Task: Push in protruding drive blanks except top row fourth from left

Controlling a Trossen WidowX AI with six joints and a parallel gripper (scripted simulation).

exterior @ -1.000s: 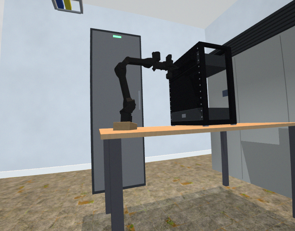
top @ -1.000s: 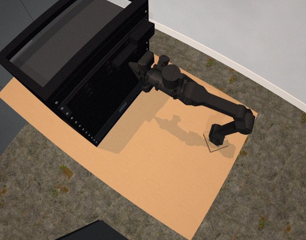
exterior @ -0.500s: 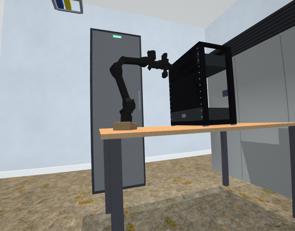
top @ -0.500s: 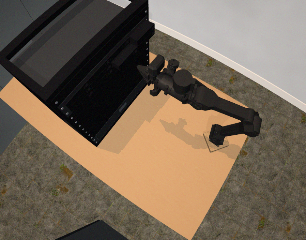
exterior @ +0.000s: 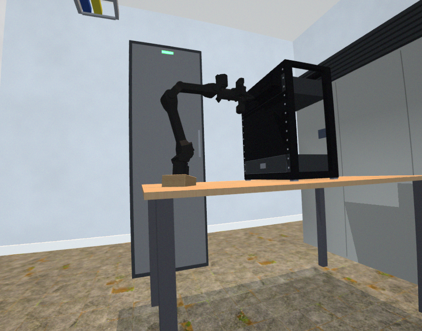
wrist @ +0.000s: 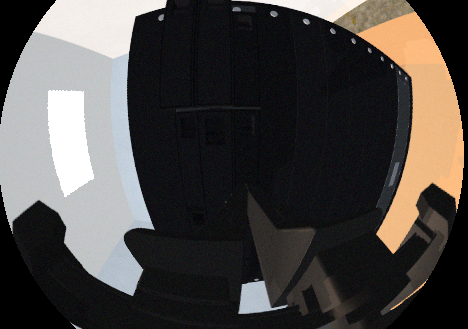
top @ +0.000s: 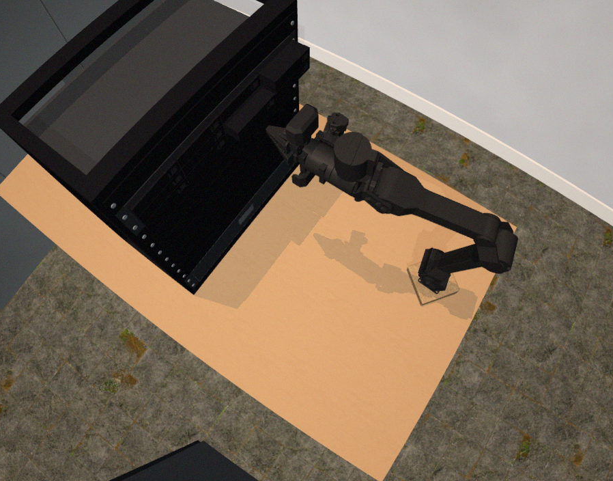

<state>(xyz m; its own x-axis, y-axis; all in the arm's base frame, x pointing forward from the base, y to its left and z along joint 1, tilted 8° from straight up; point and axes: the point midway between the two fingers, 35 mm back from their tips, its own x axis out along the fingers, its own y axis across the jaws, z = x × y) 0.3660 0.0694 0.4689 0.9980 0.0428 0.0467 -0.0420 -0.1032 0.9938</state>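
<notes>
One wooden table apparently bears rack, gray-walled room.

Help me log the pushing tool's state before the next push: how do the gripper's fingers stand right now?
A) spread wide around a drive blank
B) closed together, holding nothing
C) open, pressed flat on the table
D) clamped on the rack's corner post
B: the gripper tapers to one closed wedge with nothing in it, in the air just off the front of the rack.
</notes>
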